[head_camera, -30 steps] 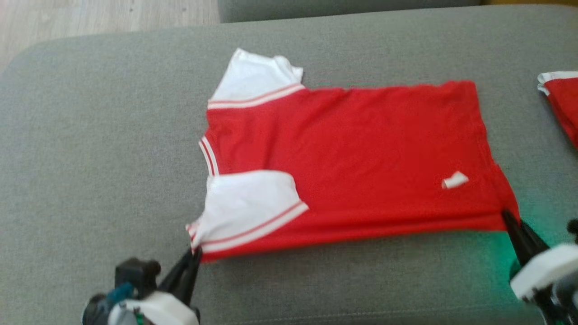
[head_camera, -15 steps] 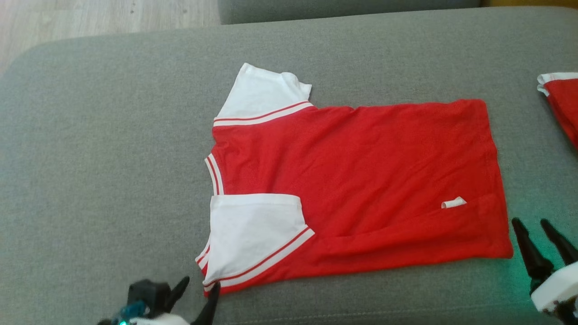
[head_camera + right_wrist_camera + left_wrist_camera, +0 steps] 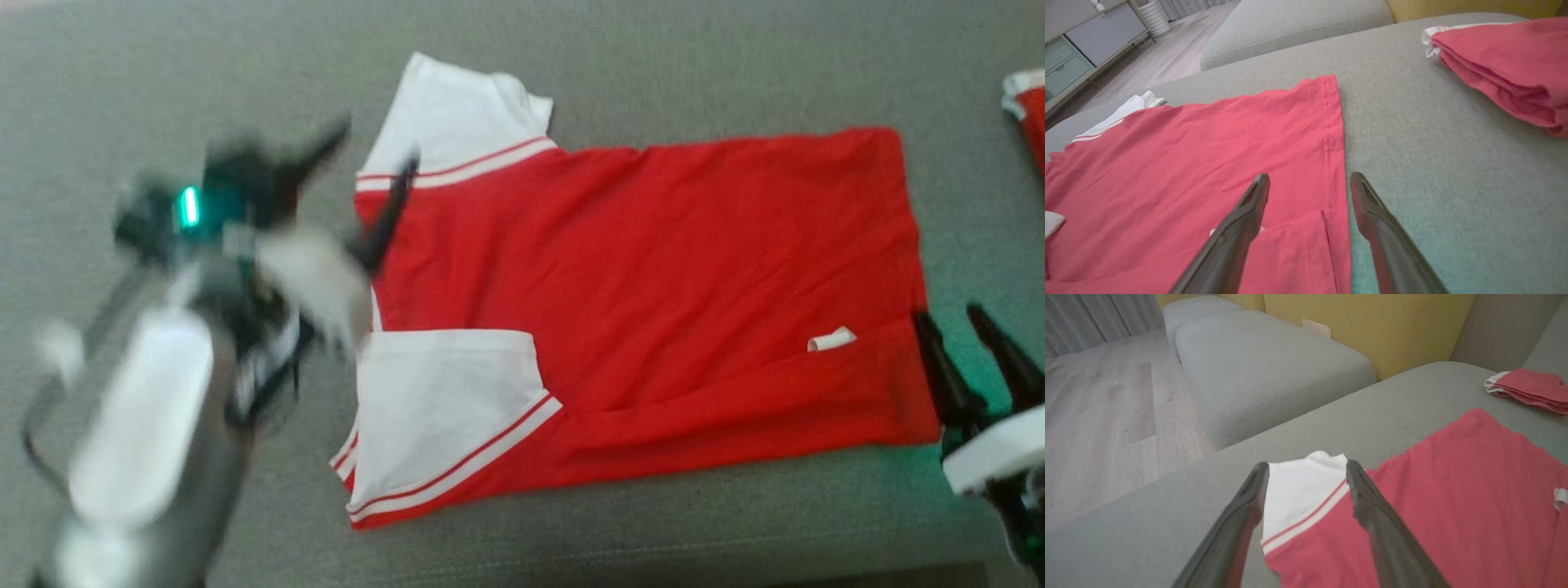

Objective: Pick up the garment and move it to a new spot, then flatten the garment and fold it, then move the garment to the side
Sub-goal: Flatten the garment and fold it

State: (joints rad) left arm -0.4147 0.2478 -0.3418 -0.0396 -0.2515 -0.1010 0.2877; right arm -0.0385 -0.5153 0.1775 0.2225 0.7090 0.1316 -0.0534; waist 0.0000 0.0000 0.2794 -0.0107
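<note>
The garment (image 3: pixel 653 278), a red shirt with white sleeves, lies spread flat on the grey sofa cushion (image 3: pixel 653 73), collar to the left. Its near sleeve (image 3: pixel 441 392) is folded in over the body. My left gripper (image 3: pixel 371 151) hovers open and blurred over the far sleeve (image 3: pixel 457 122) and shoulder. In the left wrist view the left gripper (image 3: pixel 1306 465) frames that white sleeve, nothing pinched. My right gripper (image 3: pixel 947 314) stands open at the hem's near right corner. The right wrist view has it (image 3: pixel 1309 176) straddling the hem of the garment (image 3: pixel 1208 155).
A folded red garment (image 3: pixel 1033 114) lies at the cushion's right end, in both wrist views too (image 3: pixel 1531 390) (image 3: pixel 1506 69). Beyond the cushion are a second grey cushion (image 3: pixel 1265 363), a yellow backrest (image 3: pixel 1372 322) and wooden floor (image 3: pixel 1098 416).
Both grippers, shut on the garment's near corners a second ago, have let go and opened. The left arm has swung up to the far sleeve. The camera has shifted too.
</note>
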